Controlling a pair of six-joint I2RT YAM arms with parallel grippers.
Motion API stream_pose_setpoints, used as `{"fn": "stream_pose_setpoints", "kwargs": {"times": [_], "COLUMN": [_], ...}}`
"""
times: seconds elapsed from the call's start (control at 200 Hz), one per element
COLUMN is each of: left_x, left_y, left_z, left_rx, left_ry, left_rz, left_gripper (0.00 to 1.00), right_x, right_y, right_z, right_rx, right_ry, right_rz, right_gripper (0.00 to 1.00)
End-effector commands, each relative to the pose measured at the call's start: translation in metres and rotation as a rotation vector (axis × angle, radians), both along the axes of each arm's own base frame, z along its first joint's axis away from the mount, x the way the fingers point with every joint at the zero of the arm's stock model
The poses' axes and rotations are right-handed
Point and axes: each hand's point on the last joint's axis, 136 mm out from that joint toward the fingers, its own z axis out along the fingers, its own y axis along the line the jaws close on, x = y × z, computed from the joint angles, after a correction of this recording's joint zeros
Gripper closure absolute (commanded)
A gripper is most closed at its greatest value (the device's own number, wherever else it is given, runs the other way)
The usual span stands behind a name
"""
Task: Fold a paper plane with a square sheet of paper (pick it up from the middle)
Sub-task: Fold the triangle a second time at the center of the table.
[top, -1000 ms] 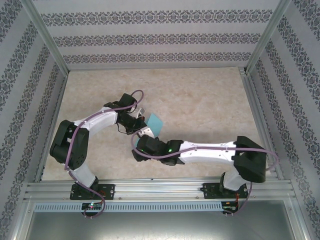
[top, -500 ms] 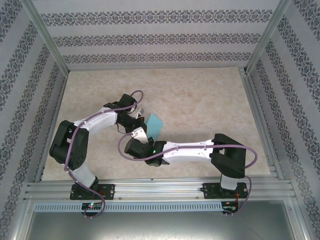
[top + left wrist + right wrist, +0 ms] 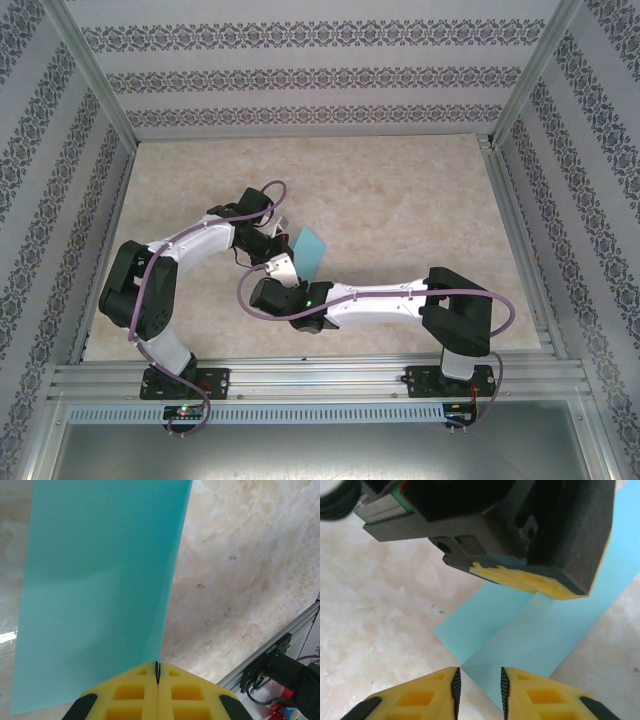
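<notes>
Room for moving lies over the far half and right side of the marbled surface (image 3: 420,190), which is fenced by aluminium rails (image 3: 513,230) and patterned walls (image 3: 300,80). Both arms crowd the near-left middle.

The left arm (image 3: 190,243) rises from its near-left base, folds at the elbow by the left rail and reaches right. The right arm (image 3: 385,298) bends sharply above its base and stretches low and leftward along the near edge, so the two wrists meet almost nose to nose.

The left tool (image 3: 157,667) has its yellow pads pressed flat together on one edge of the sheet of paper (image 3: 100,580), which runs away from it as a smooth turquoise panel.

From the right wrist, the sheet shows two panels meeting at a crease that runs down from the left tool's pads. Its lower corner sits just ahead of the right tool (image 3: 478,681). That tool's fingers stand narrowly apart, with the paper's edge passing across the slot. Whether either pad touches the paper cannot be told, nor whether the corner rests on the surface.
</notes>
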Motion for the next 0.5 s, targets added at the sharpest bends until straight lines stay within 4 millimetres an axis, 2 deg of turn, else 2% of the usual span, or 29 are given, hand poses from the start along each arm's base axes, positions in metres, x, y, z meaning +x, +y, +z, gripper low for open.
{"fn": "stream_pose_setpoints", "kwargs": {"times": [0.0, 0.23, 0.39, 0.445, 0.495], "left_x": [-0.0042, -0.0039, -0.0035, -0.0033, -0.0021], "left_y": [0.0005, 0.0010, 0.0011, 0.0007, 0.0007], "left_z": [0.0068, 0.0085, 0.0095, 0.0109, 0.0123], "left_rx": [0.004, 0.008, 0.010, 0.007, 0.009], "left_ry": [-0.007, -0.007, -0.010, -0.012, -0.016], "left_rz": [0.002, 0.003, 0.001, 0.002, 0.004], "left_gripper": [0.98, 0.97, 0.96, 0.93, 0.83], "right_x": [0.0019, 0.0029, 0.0026, 0.0025, 0.0019], "right_y": [-0.0064, -0.0094, -0.0117, -0.0105, -0.0088], "right_z": [0.0114, 0.0134, 0.0136, 0.0128, 0.0112], "right_rx": [0.033, 0.055, 0.089, 0.102, 0.118], "right_ry": [-0.001, 0.020, 0.035, 0.044, 0.056], "right_rz": [-0.020, -0.011, -0.002, 0.008, 0.018], "right_gripper": [0.78, 0.92, 0.93, 0.95, 0.95]}}
